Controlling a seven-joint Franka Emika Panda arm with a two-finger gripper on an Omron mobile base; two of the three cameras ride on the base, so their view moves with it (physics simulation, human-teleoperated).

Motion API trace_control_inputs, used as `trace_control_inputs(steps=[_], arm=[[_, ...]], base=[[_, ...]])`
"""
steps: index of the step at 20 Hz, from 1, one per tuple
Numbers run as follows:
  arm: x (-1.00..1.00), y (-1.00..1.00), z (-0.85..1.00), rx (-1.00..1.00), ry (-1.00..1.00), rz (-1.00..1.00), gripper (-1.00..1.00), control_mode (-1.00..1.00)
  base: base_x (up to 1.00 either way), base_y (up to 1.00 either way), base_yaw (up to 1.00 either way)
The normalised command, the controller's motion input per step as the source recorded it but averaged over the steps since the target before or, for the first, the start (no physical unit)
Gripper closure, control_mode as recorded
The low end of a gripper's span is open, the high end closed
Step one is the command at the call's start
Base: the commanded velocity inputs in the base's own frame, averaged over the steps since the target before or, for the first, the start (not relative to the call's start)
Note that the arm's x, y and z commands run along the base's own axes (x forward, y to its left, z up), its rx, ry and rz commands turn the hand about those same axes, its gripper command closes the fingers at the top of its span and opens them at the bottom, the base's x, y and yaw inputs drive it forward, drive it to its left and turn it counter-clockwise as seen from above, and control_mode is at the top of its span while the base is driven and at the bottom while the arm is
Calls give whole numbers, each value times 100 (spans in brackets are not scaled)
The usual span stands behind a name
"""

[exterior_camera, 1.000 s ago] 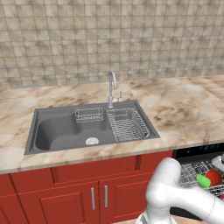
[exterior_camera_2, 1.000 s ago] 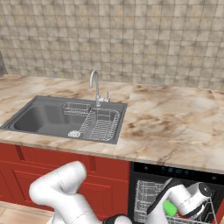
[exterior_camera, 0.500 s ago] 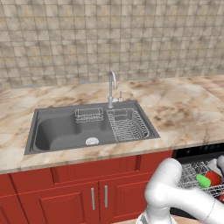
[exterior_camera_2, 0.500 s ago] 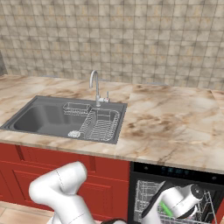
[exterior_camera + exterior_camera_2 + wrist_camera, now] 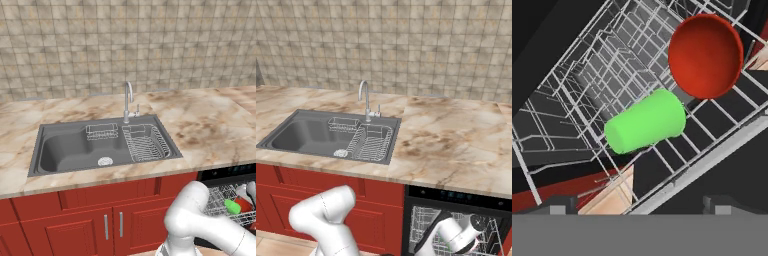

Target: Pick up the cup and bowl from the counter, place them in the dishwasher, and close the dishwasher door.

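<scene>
The green cup (image 5: 646, 127) lies on its side on the white wire rack (image 5: 587, 95) of the open dishwasher (image 5: 456, 220), just beside the red bowl (image 5: 706, 55). The gripper (image 5: 637, 209) hovers above them, its finger tips spread wide and empty. The cup (image 5: 232, 206) and bowl (image 5: 243, 204) also show beside the sink cabinet (image 5: 85, 220).

This is a home kitchen. A veined marble counter (image 5: 210, 127) runs below a beige tiled wall (image 5: 125, 45), with a grey sink (image 5: 75, 150), a chrome tap (image 5: 128, 100) and a wire drying rack (image 5: 145, 142) set into it. Red cabinets (image 5: 100, 220) with silver handles stand beside an open black dishwasher (image 5: 456, 220) with white wire racks.
</scene>
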Motion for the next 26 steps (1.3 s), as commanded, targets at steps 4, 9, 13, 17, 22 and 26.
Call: trace_control_inputs(steps=[4,9,13,17,22,26], arm=[[-41,0,0,0,-6,-4,-100,-100],[-46,0,0,0,-7,-6,-100,-100],[-33,0,0,0,-9,-3,-100,-100],[-28,0,0,0,-10,-2,-100,-100],[-30,0,0,1,-11,-1,-100,-100],[-37,0,0,4,-12,0,-100,-100]], base=[[0,0,0],[0,0,0],[0,0,0],[0,0,0],[0,0,0],[0,0,0]])
